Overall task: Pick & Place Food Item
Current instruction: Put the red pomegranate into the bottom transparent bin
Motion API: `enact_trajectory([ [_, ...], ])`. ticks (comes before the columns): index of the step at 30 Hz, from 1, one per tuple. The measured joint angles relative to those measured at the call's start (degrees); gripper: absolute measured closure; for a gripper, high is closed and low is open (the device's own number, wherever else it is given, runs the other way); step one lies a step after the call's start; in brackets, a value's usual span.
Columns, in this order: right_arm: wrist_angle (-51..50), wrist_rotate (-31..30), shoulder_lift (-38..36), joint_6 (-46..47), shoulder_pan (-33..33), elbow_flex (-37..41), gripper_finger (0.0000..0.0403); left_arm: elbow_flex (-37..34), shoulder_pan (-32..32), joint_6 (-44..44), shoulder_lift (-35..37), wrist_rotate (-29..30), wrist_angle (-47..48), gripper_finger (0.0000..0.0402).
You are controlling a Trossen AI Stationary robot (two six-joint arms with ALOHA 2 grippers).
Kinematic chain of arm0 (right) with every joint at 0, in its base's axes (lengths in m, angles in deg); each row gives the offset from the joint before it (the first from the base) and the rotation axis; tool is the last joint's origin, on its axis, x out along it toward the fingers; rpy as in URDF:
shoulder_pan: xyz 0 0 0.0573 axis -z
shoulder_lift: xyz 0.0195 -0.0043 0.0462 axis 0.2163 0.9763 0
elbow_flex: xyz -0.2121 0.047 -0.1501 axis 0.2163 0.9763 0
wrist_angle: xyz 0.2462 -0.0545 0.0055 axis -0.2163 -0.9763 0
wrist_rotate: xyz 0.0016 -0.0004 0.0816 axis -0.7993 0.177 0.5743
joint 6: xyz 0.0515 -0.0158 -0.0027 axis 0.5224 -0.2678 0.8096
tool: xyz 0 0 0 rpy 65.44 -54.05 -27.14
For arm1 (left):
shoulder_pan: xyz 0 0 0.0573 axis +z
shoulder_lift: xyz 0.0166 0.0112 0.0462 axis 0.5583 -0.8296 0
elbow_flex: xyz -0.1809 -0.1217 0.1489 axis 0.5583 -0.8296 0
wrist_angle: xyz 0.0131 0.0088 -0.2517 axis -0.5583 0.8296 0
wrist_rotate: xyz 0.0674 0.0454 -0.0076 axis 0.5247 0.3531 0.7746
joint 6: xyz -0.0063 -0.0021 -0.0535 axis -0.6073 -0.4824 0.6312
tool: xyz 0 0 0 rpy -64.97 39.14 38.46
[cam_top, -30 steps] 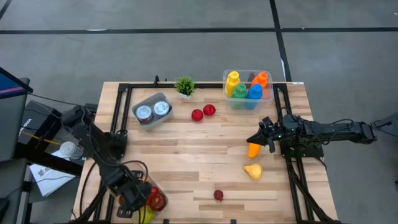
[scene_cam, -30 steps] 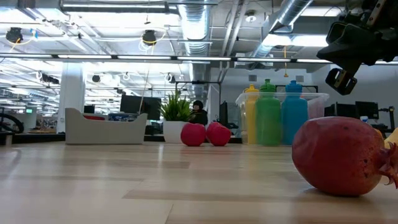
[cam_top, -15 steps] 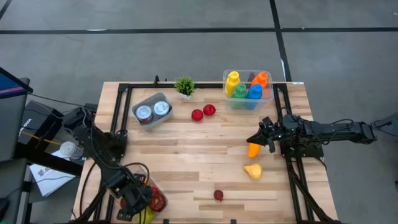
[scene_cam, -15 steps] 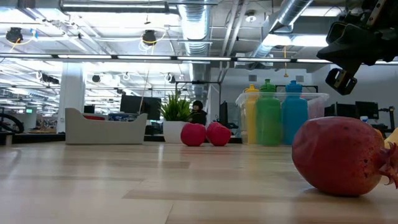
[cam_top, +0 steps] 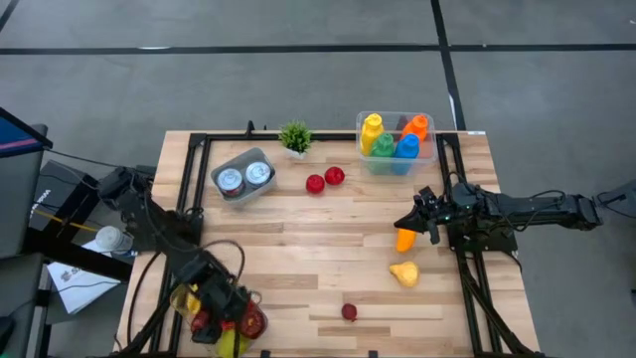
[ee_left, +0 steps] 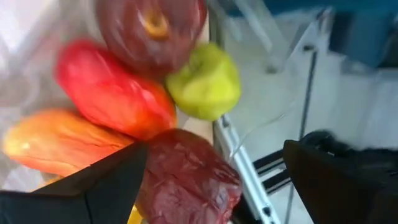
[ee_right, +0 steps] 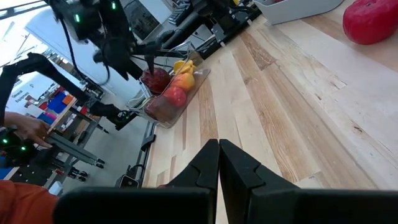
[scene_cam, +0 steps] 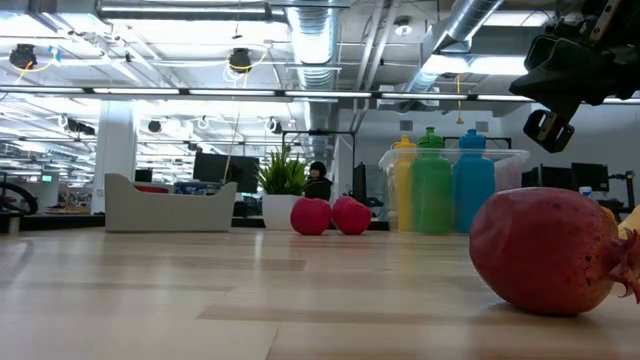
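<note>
A clear container (ee_right: 163,112) at the table's near left corner holds several fruits: a dark red one (ee_left: 186,180), a red one (ee_left: 115,93), a green one (ee_left: 205,84) and an orange one (ee_left: 59,143). My left gripper (cam_top: 224,306) hangs open over them, its fingers (ee_left: 106,180) standing wide on either side of the dark red fruit. A pomegranate (cam_top: 349,311) lies on the table near the front edge. My right gripper (cam_top: 412,221) is shut and hangs at the right, above an orange item (cam_top: 404,240).
A yellow pear (cam_top: 403,272) lies near the right arm. Two red fruits (cam_top: 325,180) sit mid-table toward the back. A bin of coloured bottles (cam_top: 395,142), a small plant (cam_top: 294,136) and a tray with two cans (cam_top: 243,177) line the far side.
My left gripper has moved slightly up over the fruits, uncovering more of the container's fruit. The fruits stay in the container.
</note>
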Motion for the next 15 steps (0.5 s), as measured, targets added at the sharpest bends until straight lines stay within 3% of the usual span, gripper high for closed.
enact_trajectory([
  [4, -0.01, 0.01, 0.00, 0.00, 0.02, 0.00, 0.0397, 0.00, 5.94, -3.97, 5.60, 0.58, -1.11, 0.0036],
  [7, -0.01, 0.01, 0.00, 0.01, 0.02, 0.00, 0.0397, 0.00, 11.21, -12.31, 10.25, 7.66, -3.13, 0.0040],
  [12, 0.00, 0.01, -0.01, 0.02, 0.00, 0.00, 0.0397, 0.02, 20.14, -40.77, 14.09, 23.67, -16.90, 0.0041],
  [15, 0.00, 0.01, -0.01, 0.00, 0.01, 0.00, 0.0397, 0.09, 26.57, -53.52, 12.14, 25.18, -28.34, 0.0042],
])
